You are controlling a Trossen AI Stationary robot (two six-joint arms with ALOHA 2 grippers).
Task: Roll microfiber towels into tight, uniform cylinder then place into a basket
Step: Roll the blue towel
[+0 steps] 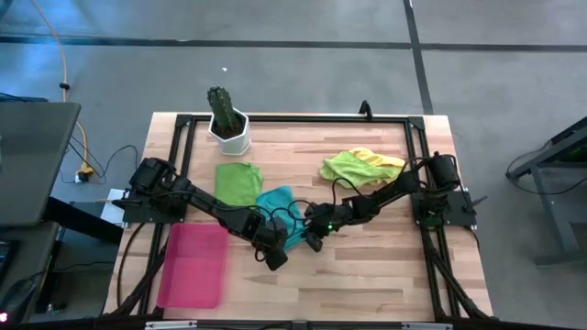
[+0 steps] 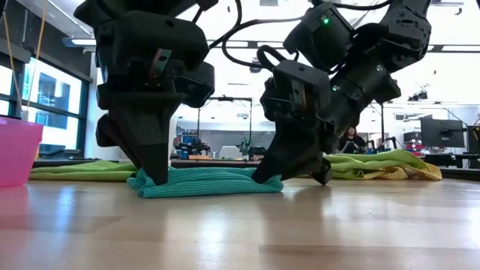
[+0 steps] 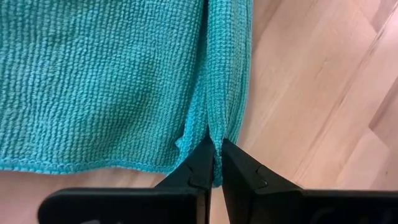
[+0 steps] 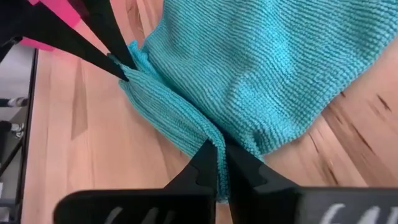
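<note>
Nearest the table's front edge, the two grippers meet over the teal towel (image 1: 280,213), which lies flat on the wooden table (image 1: 367,275) at its middle. The left gripper (image 3: 214,163) has its fingers pinched together on a fold of cloth at the towel's near left corner, and the right gripper (image 4: 219,163) is likewise clamped on the same near hem a little to the right. Holding one edge at two spots looks meant to keep the hem straight, so a roll can start evenly toward the far side. Left of them the pink basket (image 1: 194,266) sits close by, ready to receive a finished cylinder. Farther back lie the green towel (image 1: 238,181) and, to the right, the lime and yellow towels (image 1: 359,166) heaped together, waiting their turn. The cactus pot (image 1: 228,125) stands at the far edge.
</note>
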